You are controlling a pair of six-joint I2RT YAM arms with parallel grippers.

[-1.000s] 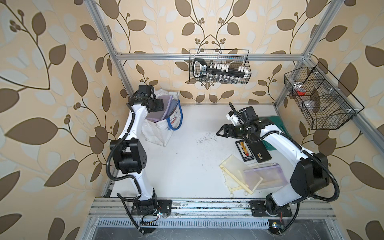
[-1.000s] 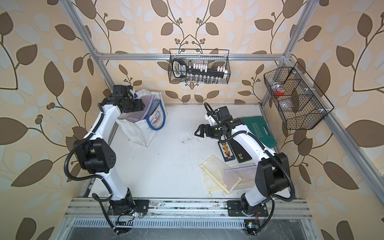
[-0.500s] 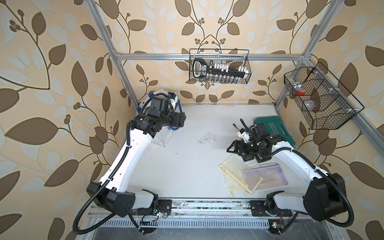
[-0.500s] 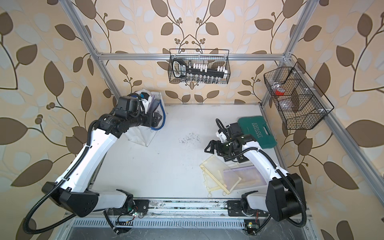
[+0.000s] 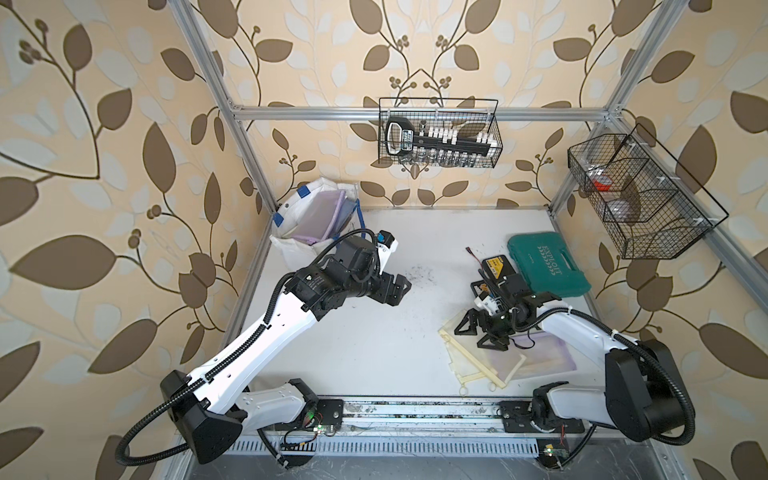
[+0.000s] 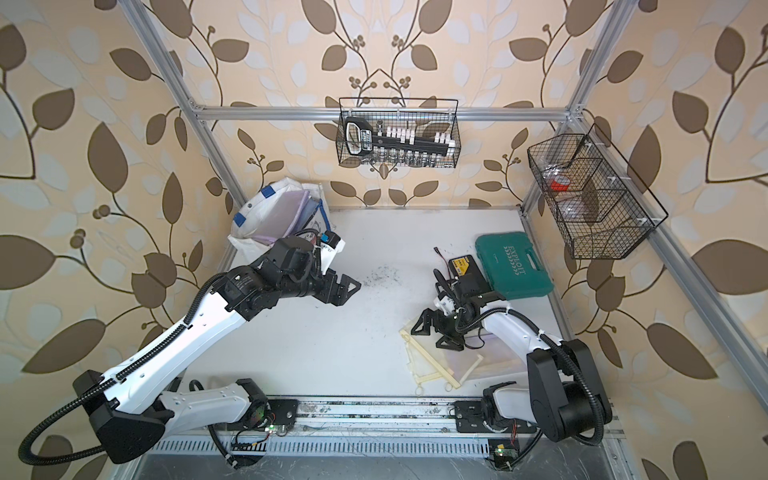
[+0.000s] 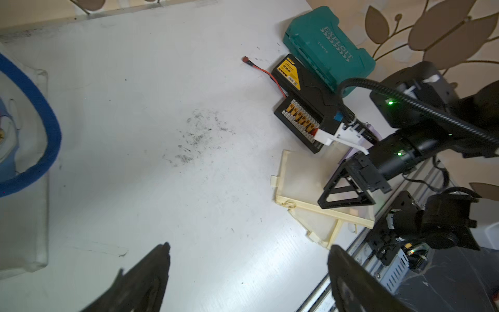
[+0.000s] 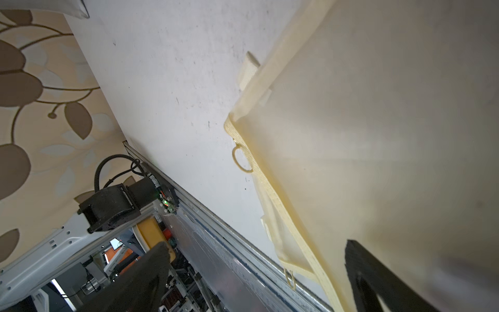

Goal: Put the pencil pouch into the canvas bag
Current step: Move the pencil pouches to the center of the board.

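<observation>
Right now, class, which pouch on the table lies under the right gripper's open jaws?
The cream pouch nearest mid-table, below the right gripper; the second cream pouch lies nearer the front rail, the purple pouch under the forearm.

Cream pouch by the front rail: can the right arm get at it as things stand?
Probably yes. The right tool hangs open directly over the cream pouch, which lies flat on the table, with nothing between them.

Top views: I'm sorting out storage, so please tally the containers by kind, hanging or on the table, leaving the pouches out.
wire baskets: 2
canvas bag: 1
teal tool case: 1
Total: 4
</observation>
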